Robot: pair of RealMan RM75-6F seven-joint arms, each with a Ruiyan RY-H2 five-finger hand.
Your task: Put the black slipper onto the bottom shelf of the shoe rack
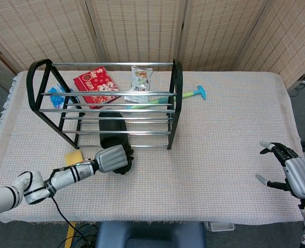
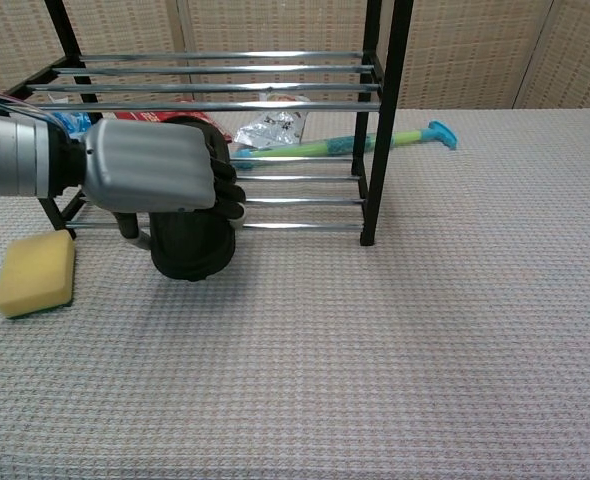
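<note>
The table (image 1: 209, 155), under a woven cloth, carries the rack (image 1: 176, 103) at about 10 o'clock from its middle. The slipper (image 1: 111, 126) lies partly on the rack's bottom shelf (image 2: 305, 203) — its near end sticks out over the front rail, at the rack's 6 o'clock. The left hand (image 1: 112, 158) is closed over that end, fingers wrapped on it. The right hand (image 1: 292, 173) hovers at the table's 4 o'clock edge, fingers spread, holding nothing. Behind the rack lie a red packet (image 1: 93, 82), a clear bag (image 1: 140, 80) and — at 3 o'clock — a brush (image 1: 191, 95). A sponge (image 2: 37, 272) sits at 9 o'clock of the slipper.
</note>
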